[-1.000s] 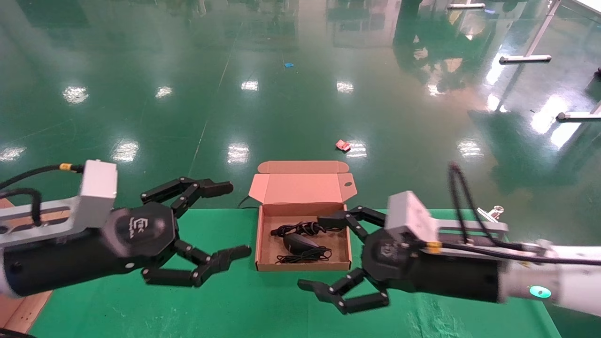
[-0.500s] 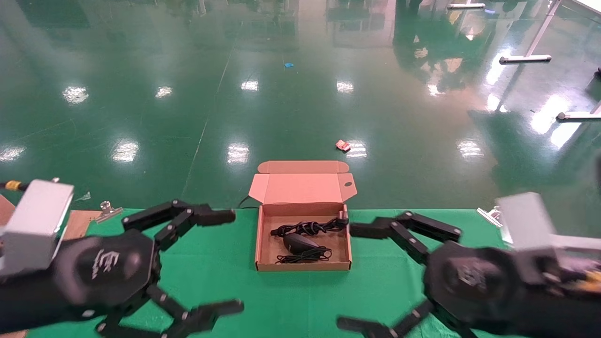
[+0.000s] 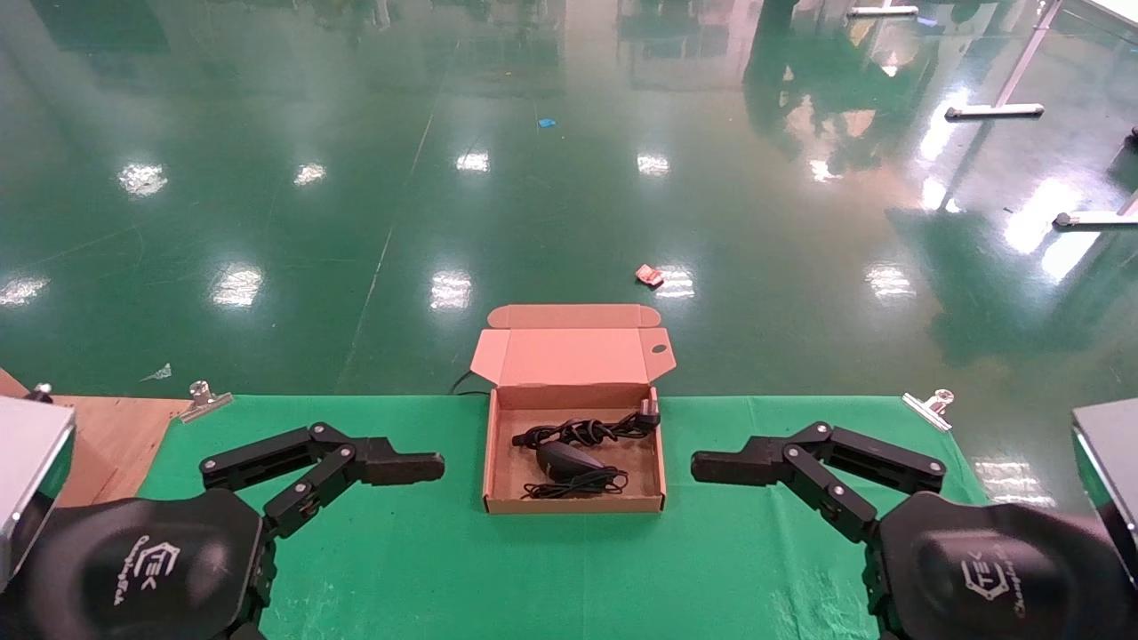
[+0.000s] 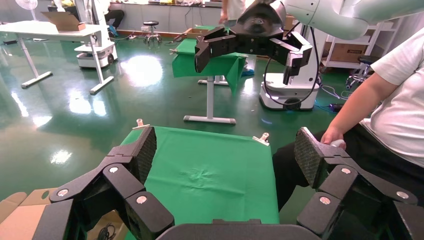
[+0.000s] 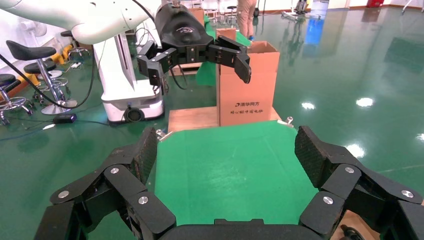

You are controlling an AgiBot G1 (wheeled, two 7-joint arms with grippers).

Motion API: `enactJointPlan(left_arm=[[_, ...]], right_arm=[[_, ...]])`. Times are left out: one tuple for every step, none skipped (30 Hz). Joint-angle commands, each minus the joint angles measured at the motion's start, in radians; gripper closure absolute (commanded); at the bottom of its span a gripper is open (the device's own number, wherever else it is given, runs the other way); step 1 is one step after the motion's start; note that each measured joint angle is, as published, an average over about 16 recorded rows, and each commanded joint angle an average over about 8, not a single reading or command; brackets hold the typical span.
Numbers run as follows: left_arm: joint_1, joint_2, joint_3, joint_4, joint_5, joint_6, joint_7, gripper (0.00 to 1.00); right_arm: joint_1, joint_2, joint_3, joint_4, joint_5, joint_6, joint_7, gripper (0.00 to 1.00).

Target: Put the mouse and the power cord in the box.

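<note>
The dark, glossy mouse (image 3: 562, 460) and limp power cord (image 3: 582, 432) are shown lying in the box (image 3: 574, 503), best taken, if needed, across the mouse's sides, while the left gripper (image 4: 225, 155) and right gripper (image 5: 227, 150) are held open and empty.

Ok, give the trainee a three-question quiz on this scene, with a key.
1. True or false: the mouse lies inside the box.
2. The box lid is: A) shut B) open, folded away from the robot C) torn off.
3. Fill in: both the left gripper and the right gripper are ____ and hold nothing.

Key: 1 true; 2 B; 3 open. The power cord is also in the box, on the green cloth.
</note>
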Motion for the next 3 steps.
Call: enactJointPlan(left_arm=[[0.001, -0.001, -0.001, -0.001, 0.0, 0.001, 0.0, 0.0], [0.001, 0.0, -0.001, 0.0, 0.0, 0.001, 0.0, 0.0], [0.0, 0.0, 0.0, 0.0, 0.0, 0.0, 0.0, 0.0]], right_arm=[[0.0, 0.0, 0.0, 0.0, 0.0, 0.0, 0.0, 0.0], [0.0, -0.001, -0.001, -0.001, -0.001, 0.001, 0.0, 0.0], [0.001, -0.001, -0.002, -0.001, -0.001, 0.001, 0.0, 0.0]])
